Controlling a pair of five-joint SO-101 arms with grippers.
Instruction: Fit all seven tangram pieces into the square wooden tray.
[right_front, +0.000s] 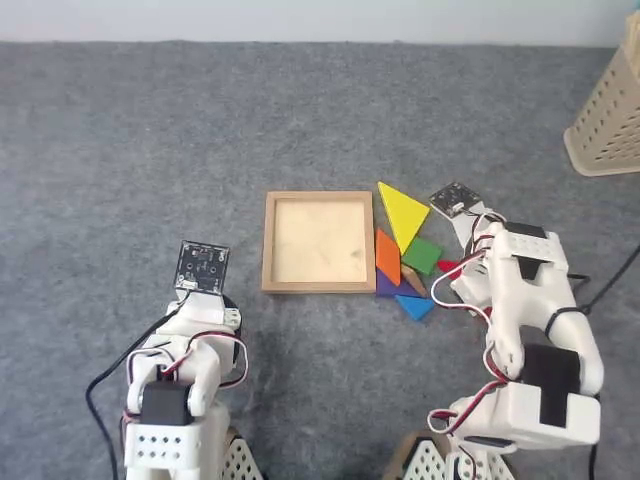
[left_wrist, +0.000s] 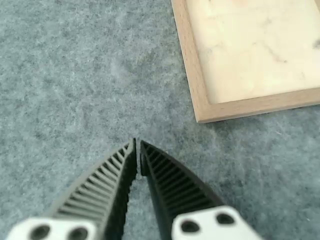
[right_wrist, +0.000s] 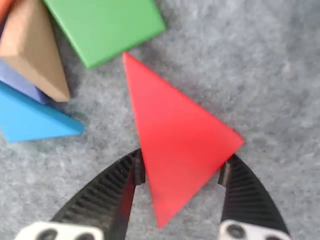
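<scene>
The square wooden tray lies in the middle of the grey carpet with nothing in it; its corner shows in the left wrist view. To its right lie the yellow triangle, orange piece, green square, purple piece, tan triangle and blue triangle. My right gripper is down by the green square, its fingers pressed on two edges of the red triangle. My left gripper is shut over bare carpet, near the tray's corner.
A cream slatted basket stands at the far right edge. Cables run from both arm bases at the near edge. Open carpet stretches left of the tray and behind it.
</scene>
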